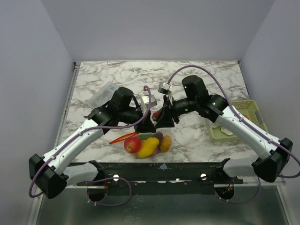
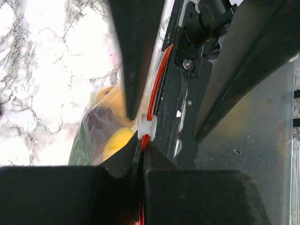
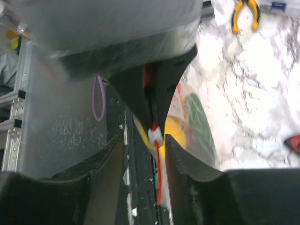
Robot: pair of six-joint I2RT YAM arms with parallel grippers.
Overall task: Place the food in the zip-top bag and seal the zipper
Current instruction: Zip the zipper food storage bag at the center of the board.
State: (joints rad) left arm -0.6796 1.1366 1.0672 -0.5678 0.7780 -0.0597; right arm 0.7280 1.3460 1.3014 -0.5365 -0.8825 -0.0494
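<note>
Orange-red zipper (image 2: pixel 158 84) pinched in closed left tool (image 2: pixel 142 157); right tool (image 3: pixel 144 140) agape, straddling its white slider (image 3: pixel 155 135).

Left pincer (image 2: pixel 142 149) tight, right pincer (image 3: pixel 144 137) agape, tips nearly together.

Food (image 1: pixel 147 144) in bag (image 3: pixel 206 145), zipper (image 2: pixel 157 89) w/ slider

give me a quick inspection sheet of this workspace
surface: white marbled table
job's things: food inside zip-top bag; zipper carries white slider
clutter: second clear bag back left; green basket right
end effectors: left end effector shut on zipper; right end effector open, straddling zipper
cables: purple cables loop off both arms
surroundings: plain grey walls
</note>
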